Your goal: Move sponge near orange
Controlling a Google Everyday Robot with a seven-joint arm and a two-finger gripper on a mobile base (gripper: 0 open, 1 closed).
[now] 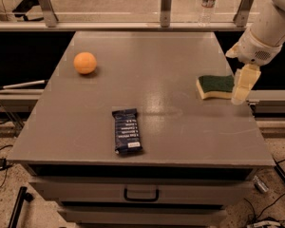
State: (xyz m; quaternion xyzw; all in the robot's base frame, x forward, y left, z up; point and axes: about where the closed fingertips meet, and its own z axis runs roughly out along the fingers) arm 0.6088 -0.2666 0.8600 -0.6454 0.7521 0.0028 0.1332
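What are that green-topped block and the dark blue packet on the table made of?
The sponge looks like soft pale yellow foam under a matte dark green scouring layer. The snack wrapper is probably thin plastic film: dark blue, slightly glossy, printed. The pale end effector hangs beside the sponge.

The snack bar (127, 131) lies on the table (171, 56) near its front edge, a little left of the middle. From the snack bar, the orange (85, 63) sits behind and to the left, well apart. The sponge (213, 87) lies behind and to the right, with the gripper (239, 95) at the sponge's right end, farther right still. A water bottle (208, 3) stands far behind the snack bar, beyond the table's back edge, and a drawer handle (141, 194) is below the snack bar on the table's front.
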